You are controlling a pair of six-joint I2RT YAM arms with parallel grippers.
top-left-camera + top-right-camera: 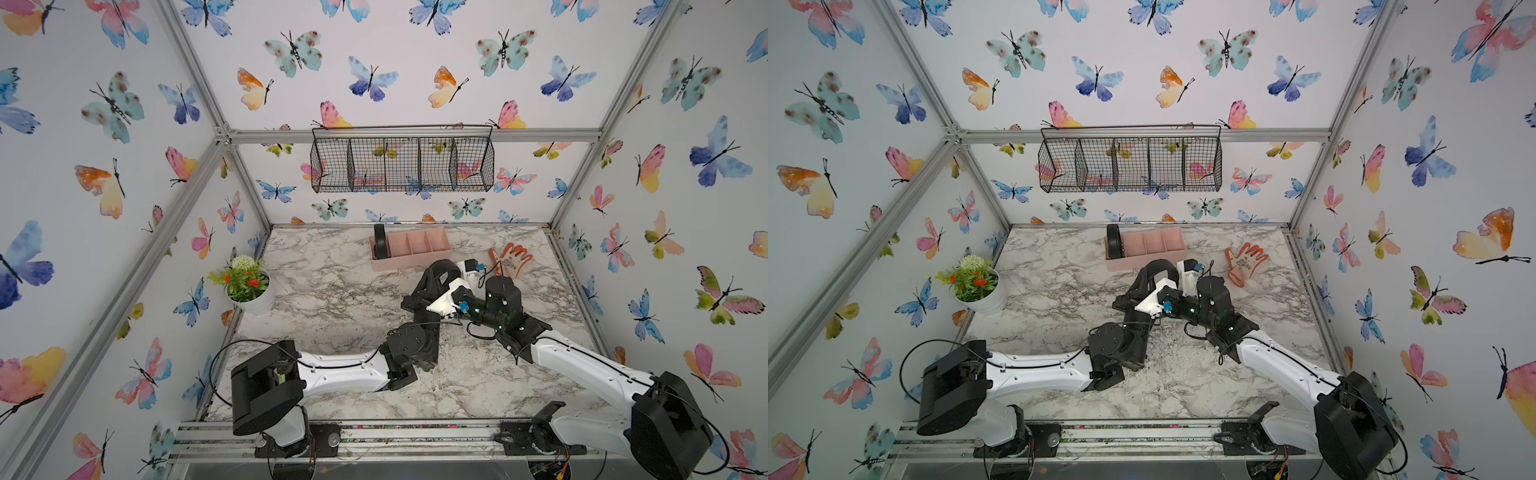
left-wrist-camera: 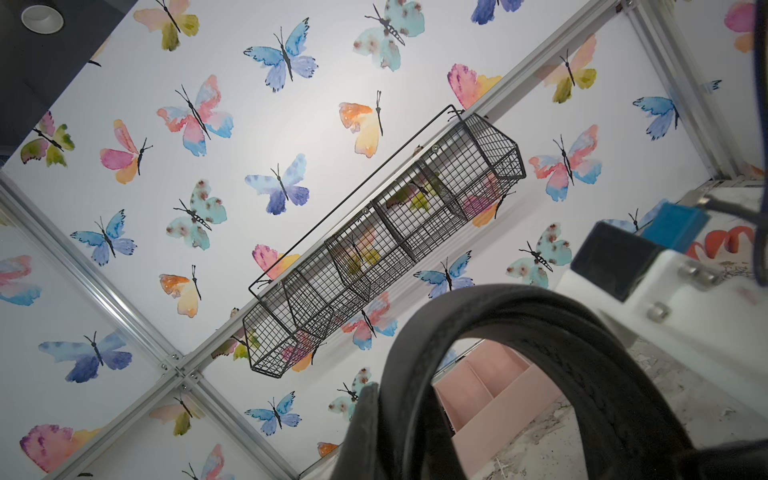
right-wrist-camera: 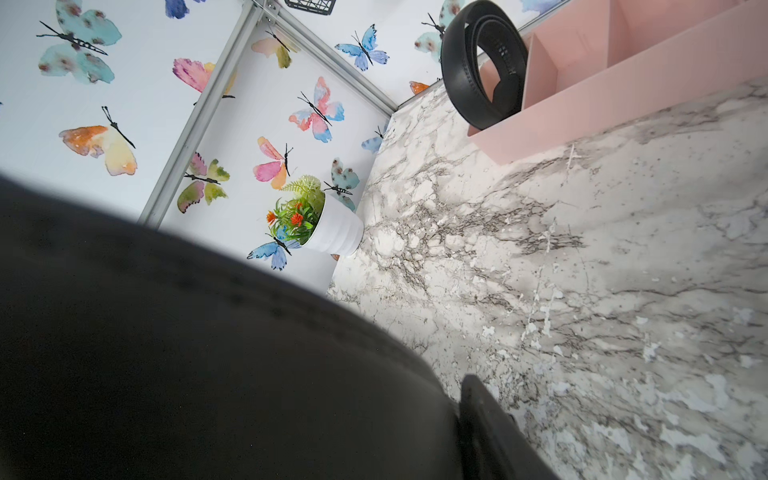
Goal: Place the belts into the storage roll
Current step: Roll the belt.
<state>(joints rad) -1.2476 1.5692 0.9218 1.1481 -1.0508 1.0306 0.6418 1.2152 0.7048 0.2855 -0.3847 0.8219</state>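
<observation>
Looped belt (image 2: 519, 309) sits apparently pinched in left gripper (image 2: 384, 432) (right gripper (image 3: 455, 419): cannot tell); second belt (image 3: 454, 77) stands in storage roll (image 3: 623, 97).

Bright, even light; blurred close foregrounds

Enclosure: butterfly-print walls (image 1: 374, 62), aluminium frame (image 1: 415, 135), marble-pattern tabletop (image 1: 332, 299).
Black wire mesh basket (image 1: 401, 166) hangs on rear wall at the frame rail. White potted plant (image 1: 249, 291) at table's left edge. Lighting even, diffuse; round ceiling fixture (image 2: 41, 18) in left wrist view.
</observation>
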